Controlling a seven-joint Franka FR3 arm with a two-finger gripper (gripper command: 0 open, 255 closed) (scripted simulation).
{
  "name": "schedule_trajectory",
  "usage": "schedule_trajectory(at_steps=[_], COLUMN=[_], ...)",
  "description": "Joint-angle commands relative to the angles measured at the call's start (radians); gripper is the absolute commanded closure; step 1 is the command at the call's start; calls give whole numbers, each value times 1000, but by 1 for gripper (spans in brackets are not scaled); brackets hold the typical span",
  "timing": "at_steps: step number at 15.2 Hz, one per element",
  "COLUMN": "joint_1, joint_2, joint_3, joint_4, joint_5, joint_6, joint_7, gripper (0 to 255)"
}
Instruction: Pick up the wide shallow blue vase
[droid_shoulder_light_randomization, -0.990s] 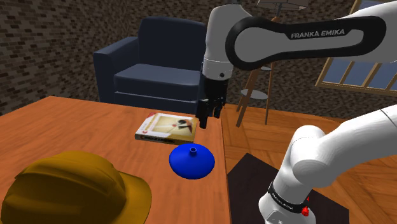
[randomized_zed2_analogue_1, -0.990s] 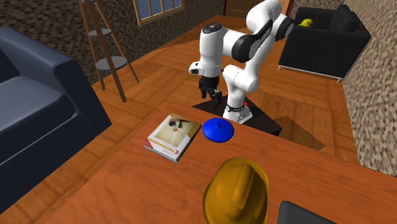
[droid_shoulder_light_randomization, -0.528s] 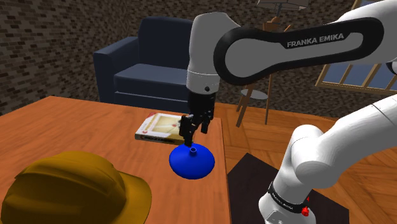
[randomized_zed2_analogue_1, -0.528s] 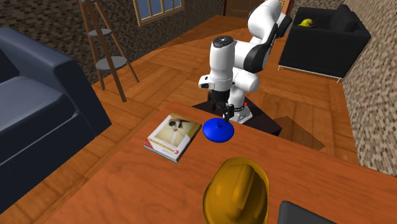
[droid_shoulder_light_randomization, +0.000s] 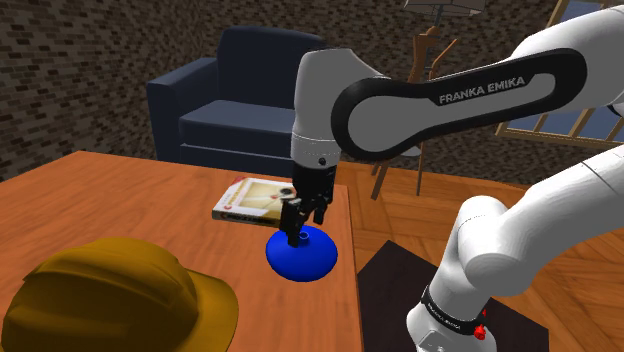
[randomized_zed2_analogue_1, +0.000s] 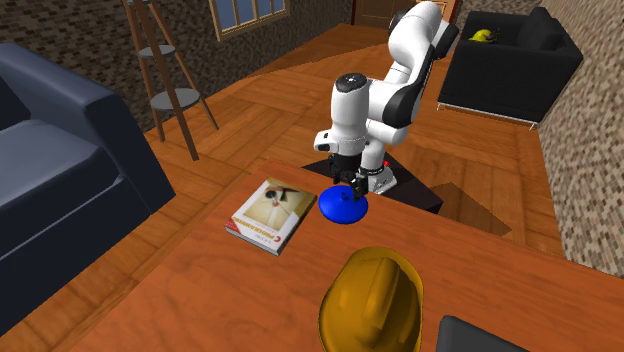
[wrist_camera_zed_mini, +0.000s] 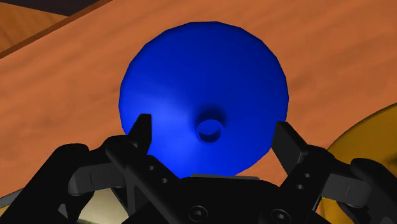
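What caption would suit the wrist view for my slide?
Open gripper above the blue vase on the table, one finger on each side of its narrow neck, not yet closed.

The arm (droid_shoulder_light_randomization: 560, 60) has rounded white shells with black bands at the joints. 1 band bears white "FRANKA EMIKA" lettering (droid_shoulder_light_randomization: 487, 90). A black ring (droid_shoulder_light_randomization: 447, 312) with a red mark (droid_shoulder_light_randomization: 483, 330) circles its base. The pincer (wrist_camera_zed_mini: 213, 124) is all black, with 2 fingers and dark screws (wrist_camera_zed_mini: 201, 210).
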Motion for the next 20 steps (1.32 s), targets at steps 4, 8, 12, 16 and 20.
schedule_trajectory(at_steps=[4,8,12,16,20], joint_1=[0,0,-1,-3,-6], joint_2=[0,0,-5,-15,-21], joint_3=[0,0,-4,-15,-24], joint_4=[-4,-4,18,65,114], joint_5=[1,1,-3,-12,-20], joint_6=[5,4,-23,-79,-134], joint_7=[-1,-1,2,6,10], gripper=[255,255,255,255,255])
